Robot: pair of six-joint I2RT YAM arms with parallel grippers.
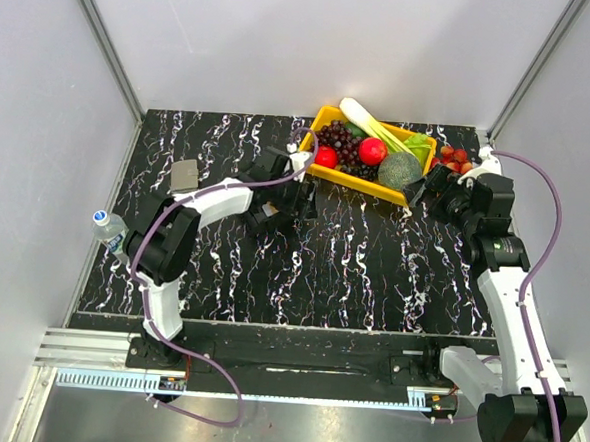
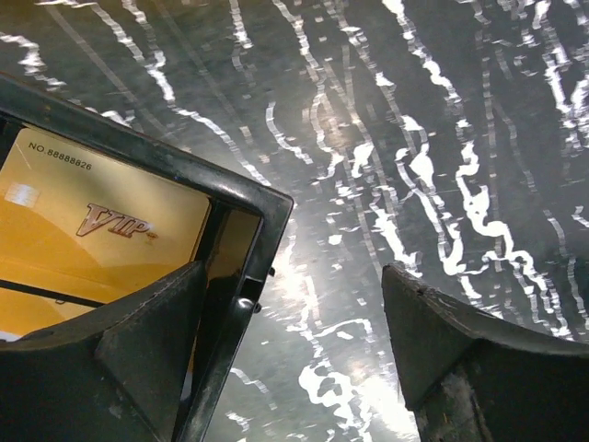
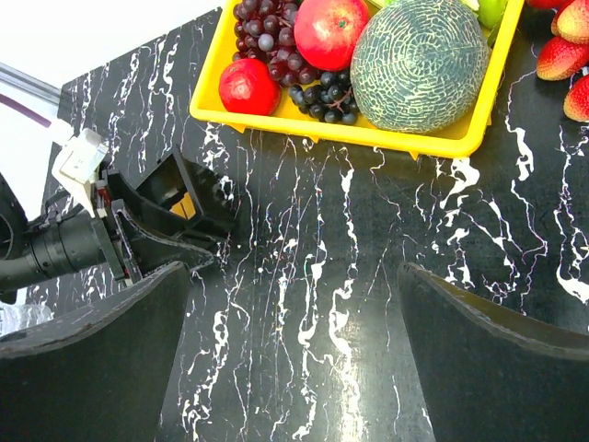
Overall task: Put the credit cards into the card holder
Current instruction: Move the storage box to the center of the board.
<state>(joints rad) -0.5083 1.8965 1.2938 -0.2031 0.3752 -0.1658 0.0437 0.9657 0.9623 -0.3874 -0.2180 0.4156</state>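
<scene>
With my left jaws apart astride the tray point(image 2: 241, 198) corner and my right jaws wide apart, closing may pinch its wall, not the yellow card point(image 2: 101, 230).

A yellow card point(image 2: 87, 235) printed "VIP" with a number lies flat inside a black tray point(image 2: 241, 187), tucked near its corner. The left gripper point(image 2: 293, 276) hangs with fingers spread wide: one finger point(image 2: 129, 359) over the tray's inside, the other point(image 2: 479, 359) over the black, white-veined tabletop point(image 2: 414, 129), the tray's wall between them.
</scene>
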